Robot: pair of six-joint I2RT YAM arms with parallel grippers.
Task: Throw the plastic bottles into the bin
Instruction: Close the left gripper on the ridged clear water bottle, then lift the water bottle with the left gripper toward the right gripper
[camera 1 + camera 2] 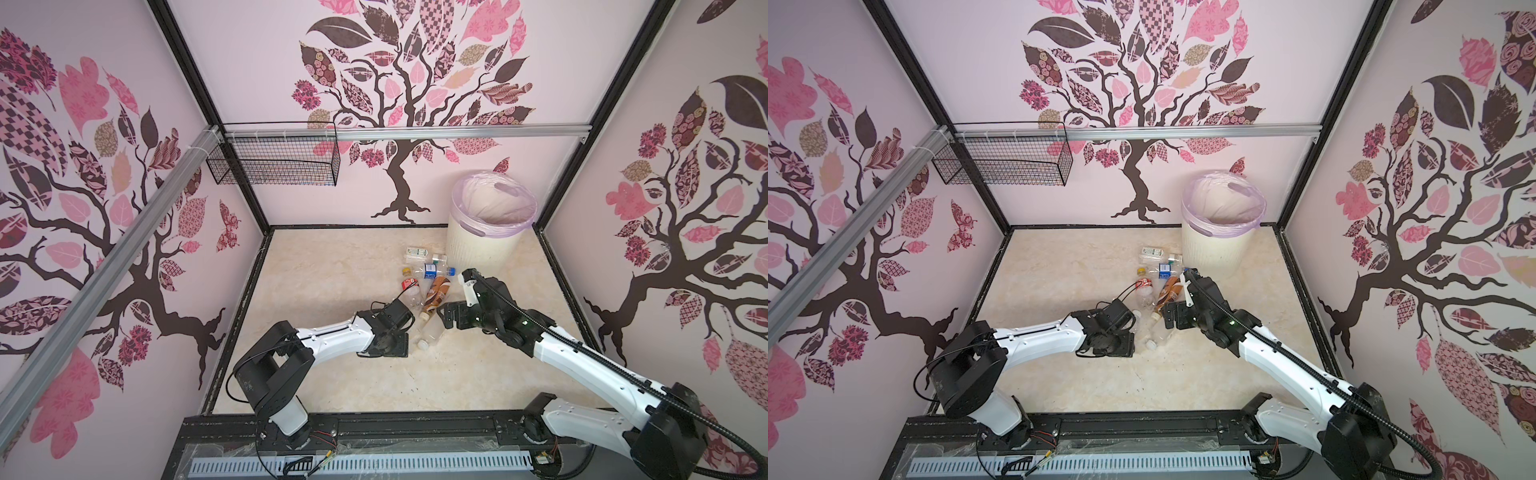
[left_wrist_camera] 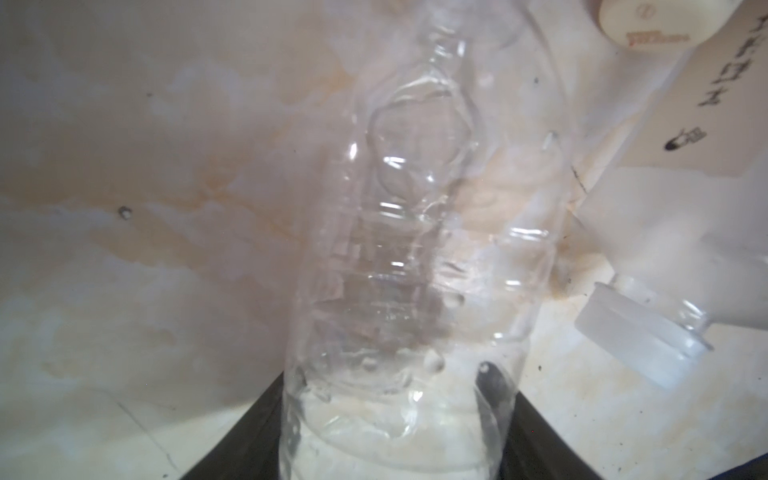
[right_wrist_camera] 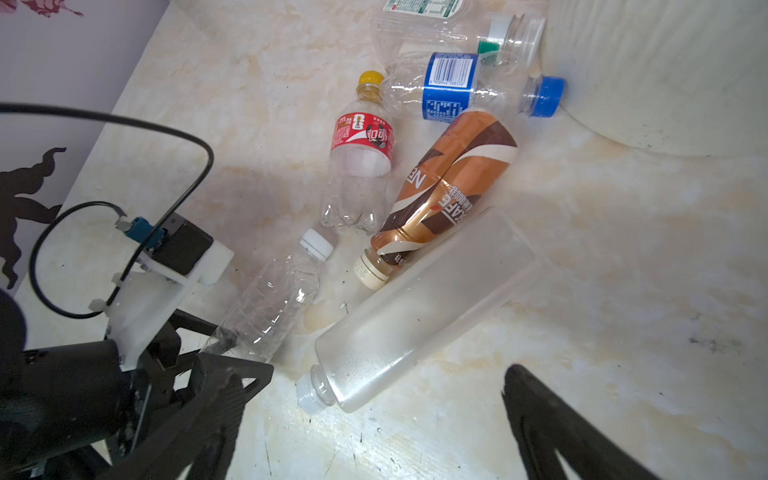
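– Bottles (image 1: pixel 432 291) lie heaped at seven o'clock of the bin (image 1: pixel 478 245), the nearest just beside its wall. How many?
– Seven I can count: red-label bottle (image 3: pixel 361 137), blue-label bottle (image 3: pixel 446 87), brown bottle (image 3: pixel 449 174), frosted bottle (image 3: pixel 424 307), clear bottle (image 3: pixel 270 299), plus two clear ones (image 3: pixel 415 23) at the heap's twelve o'clock, tangled, maybe hiding more. One bin.
– Grippers?
– Left gripper (image 2: pixel 401 395) is closing on the clear bottle near its base; right gripper (image 3: pixel 388 374) hangs spread above the frosted bottle.
– Risks?
– Thin, slick plastic may buckle and squirt free on lifting. Arms sit close; one could clip the other or scatter neighbours.
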